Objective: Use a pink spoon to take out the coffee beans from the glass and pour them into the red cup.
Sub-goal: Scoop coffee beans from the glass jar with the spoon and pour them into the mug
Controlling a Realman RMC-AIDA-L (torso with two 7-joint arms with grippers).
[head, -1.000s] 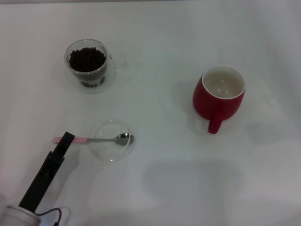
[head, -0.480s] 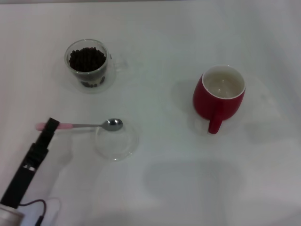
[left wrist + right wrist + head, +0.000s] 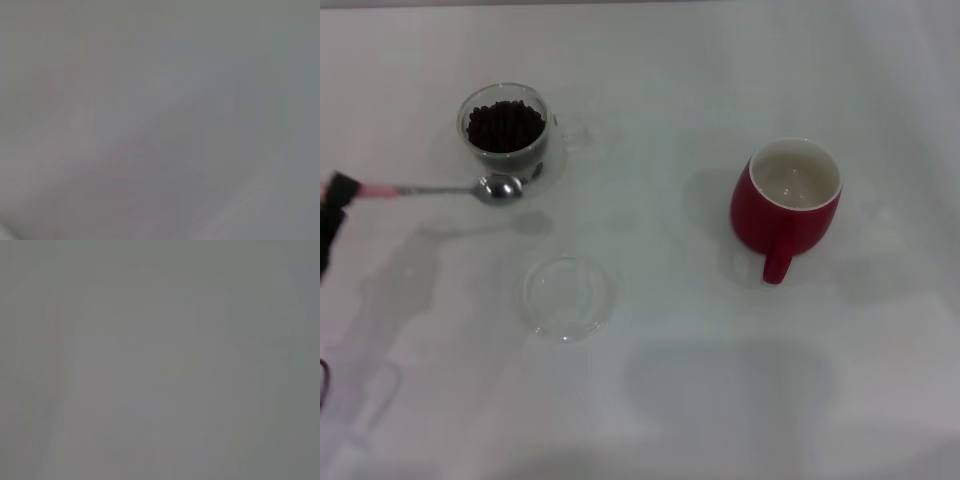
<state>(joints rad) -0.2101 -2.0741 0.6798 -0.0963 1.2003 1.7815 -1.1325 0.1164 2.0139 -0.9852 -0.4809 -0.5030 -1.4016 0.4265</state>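
Pink spoon (image 3: 450, 189) lifted off dish (image 3: 567, 297), beside glass (image 3: 507, 135)

A flat clear round glass dish (image 3: 566, 297) lies on the white table (image 3: 680, 400), below and to the right of the left gripper (image 3: 338, 192) in the head view and well apart from it. Nothing lies in the dish.

Nothing here can be read: no lettering, label, brand, number or sign shows on anything in the head view, and both wrist views are a blank grey with no marks at all.
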